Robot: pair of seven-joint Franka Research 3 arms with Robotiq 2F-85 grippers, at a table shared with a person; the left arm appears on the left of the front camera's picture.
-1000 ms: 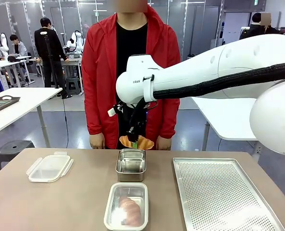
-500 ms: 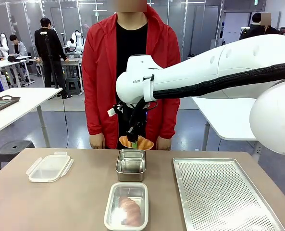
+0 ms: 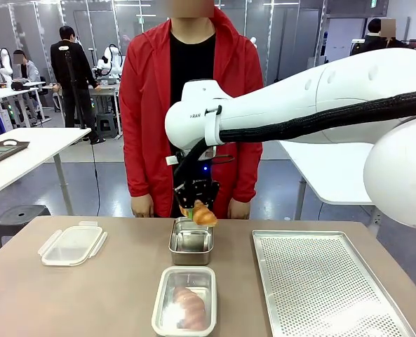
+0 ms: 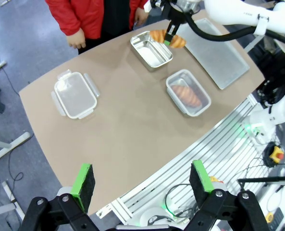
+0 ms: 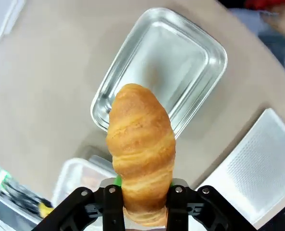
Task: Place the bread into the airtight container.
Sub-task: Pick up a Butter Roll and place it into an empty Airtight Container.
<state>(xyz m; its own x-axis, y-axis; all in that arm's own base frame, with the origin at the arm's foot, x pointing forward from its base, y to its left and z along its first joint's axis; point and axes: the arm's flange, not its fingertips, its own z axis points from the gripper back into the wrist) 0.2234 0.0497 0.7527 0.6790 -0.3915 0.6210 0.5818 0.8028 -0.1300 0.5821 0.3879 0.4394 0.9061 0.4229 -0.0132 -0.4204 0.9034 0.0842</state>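
Bread (image 3: 203, 214) now hangs turned compared with a second ago: then the croissant sat crosswise under the right gripper (image 3: 196, 208), well above the rim of the steel container (image 3: 191, 242); now the wrist has rolled, so the croissant points out from the fingertips over that container's far rim. The right gripper's fingers are closed around its middle, and in the right wrist view the croissant (image 5: 141, 149) runs straight out from between them, its far end over the open steel container (image 5: 190, 57) beyond the tips. I read this as the carry being nearly over and the lowering not yet begun; the release is not yet made, and the bread is not yet inside.

The left gripper (image 4: 141, 180) hovers high off the table edge with its green pads (image 4: 84, 179) spread wide and nothing between them; the whole table lies far beyond its fingertips.

Counting: two croissants, one held and one already lying in the clear container (image 3: 185, 300) on the near side of the steel one. One steel container, empty. One clear container without a lid on it. One clear lid (image 3: 72, 244) lying flat, well off to the robot's left of the right fingers. One perforated tray (image 3: 327, 284), bare, to their right.
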